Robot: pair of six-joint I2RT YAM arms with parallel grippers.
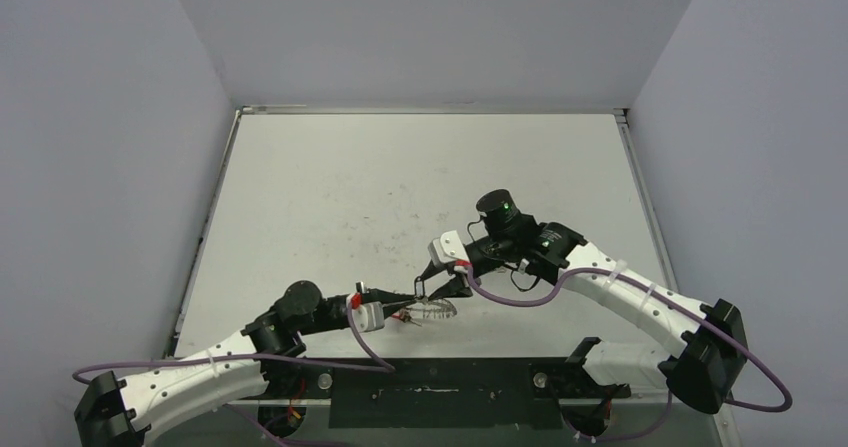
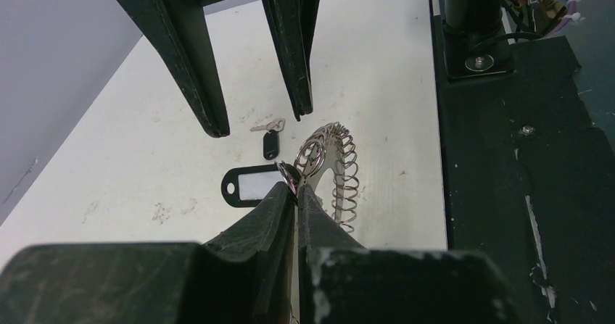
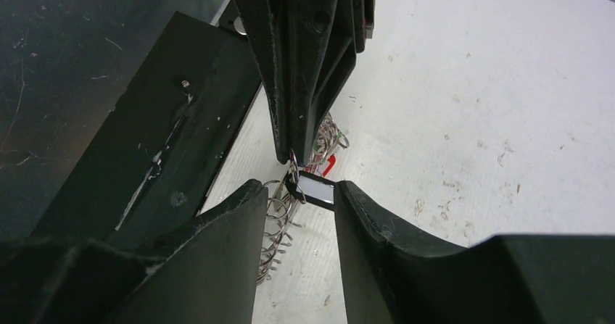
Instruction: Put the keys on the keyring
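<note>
Black fingers of the left gripper are clamped tight on a small wire loop at the end of the grey, frilly-edged metal keyring, where a black-framed tag with a white insert also hangs. Just beyond the tag, a tiny black-headed key lies on the white table. Further right, the right gripper has its jaws apart on either side of the tag; whether they touch it cannot be told.
</note>
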